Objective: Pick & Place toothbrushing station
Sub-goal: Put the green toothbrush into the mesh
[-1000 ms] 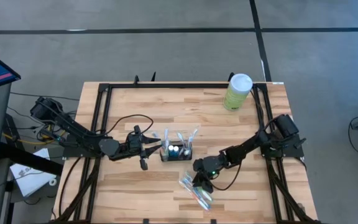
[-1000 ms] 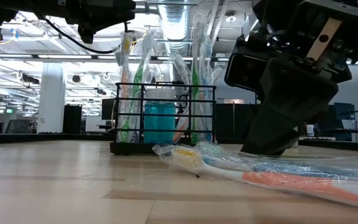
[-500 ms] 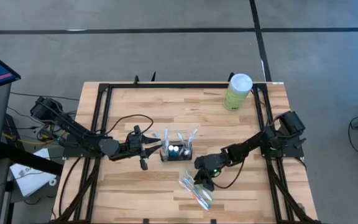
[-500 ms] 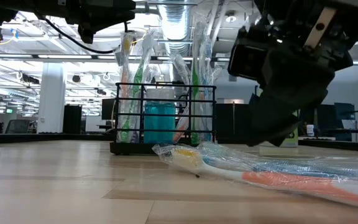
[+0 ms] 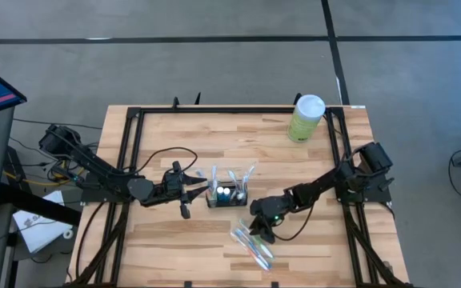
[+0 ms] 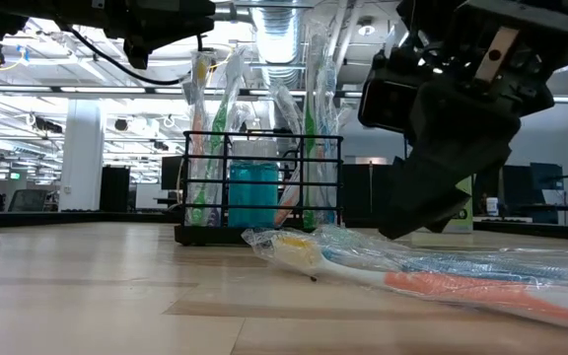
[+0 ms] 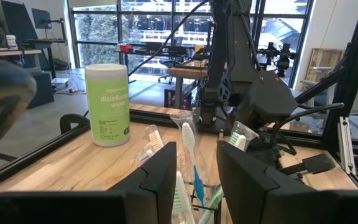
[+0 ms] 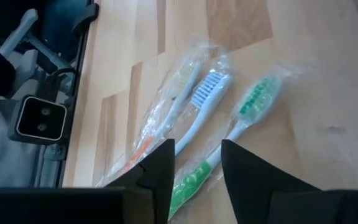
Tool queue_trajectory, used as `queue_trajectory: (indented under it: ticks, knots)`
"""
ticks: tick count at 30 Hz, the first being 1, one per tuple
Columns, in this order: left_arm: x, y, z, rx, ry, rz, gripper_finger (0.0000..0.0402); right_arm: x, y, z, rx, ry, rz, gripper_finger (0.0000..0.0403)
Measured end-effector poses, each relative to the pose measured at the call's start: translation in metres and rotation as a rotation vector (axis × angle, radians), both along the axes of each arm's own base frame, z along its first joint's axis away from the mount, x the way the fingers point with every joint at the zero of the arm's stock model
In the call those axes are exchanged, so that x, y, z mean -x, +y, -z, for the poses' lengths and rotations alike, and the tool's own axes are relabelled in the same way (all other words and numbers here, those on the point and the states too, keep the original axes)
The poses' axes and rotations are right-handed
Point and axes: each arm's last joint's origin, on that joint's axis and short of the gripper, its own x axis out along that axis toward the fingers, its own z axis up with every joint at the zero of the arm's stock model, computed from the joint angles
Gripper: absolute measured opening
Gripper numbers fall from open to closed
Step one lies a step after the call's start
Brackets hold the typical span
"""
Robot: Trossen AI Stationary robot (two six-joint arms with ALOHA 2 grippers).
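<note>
The toothbrushing station [image 5: 226, 196] is a low black wire holder at the table's middle, standing on its base, with wrapped toothbrushes upright in it and a teal item inside [image 6: 252, 192]. My left gripper [image 5: 189, 196] is open and level just left of it; the left wrist view shows its brushes [image 7: 188, 146] ahead of the open fingers [image 7: 196, 180]. Three wrapped toothbrushes [image 5: 250, 246] lie flat on the table, nearer the near edge [image 8: 210, 99]. My right gripper [image 5: 260, 234] hovers open just above them, with the green brush's handle [image 8: 188, 183] showing in the gap between its fingers [image 8: 196, 168].
A tall pale-green canister with a white lid [image 5: 306, 118] stands at the far right corner and also shows in the left wrist view [image 7: 107, 104]. Black frame rails [image 5: 126, 152] run along the table's left, right and far edges. Bare wood lies at the near left.
My right gripper has risen a little off the table over the loose wrapped toothbrushes and drifted slightly toward the holder. The toothbrushes lie as before.
</note>
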Motion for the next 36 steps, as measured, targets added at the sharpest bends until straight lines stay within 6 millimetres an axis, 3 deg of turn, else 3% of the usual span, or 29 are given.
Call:
queue_trajectory:
  ticks: [12, 20, 28, 36]
  knots:
    - [0.0, 0.0, 0.0, 0.0, 0.0, 0.0, 0.0108, 0.0, -0.007, 0.003, 0.03, 0.03, 0.043, 0.0181]
    - [0.0, 0.0, 0.0, 0.0, 0.0, 0.0, 0.0108, 0.0, -0.006, 0.004, 0.048, 0.026, 0.056, 0.0173]
    - [0.0, 0.0, 0.0, 0.0, 0.0, 0.0, 0.0108, -0.006, -0.004, 0.016, 0.023, 0.061, 0.076, 0.0164]
    - [0.0, 0.0, 0.0, 0.0, 0.0, 0.0, 0.0108, -0.019, 0.001, 0.007, 0.086, 0.094, 0.046, 0.0147]
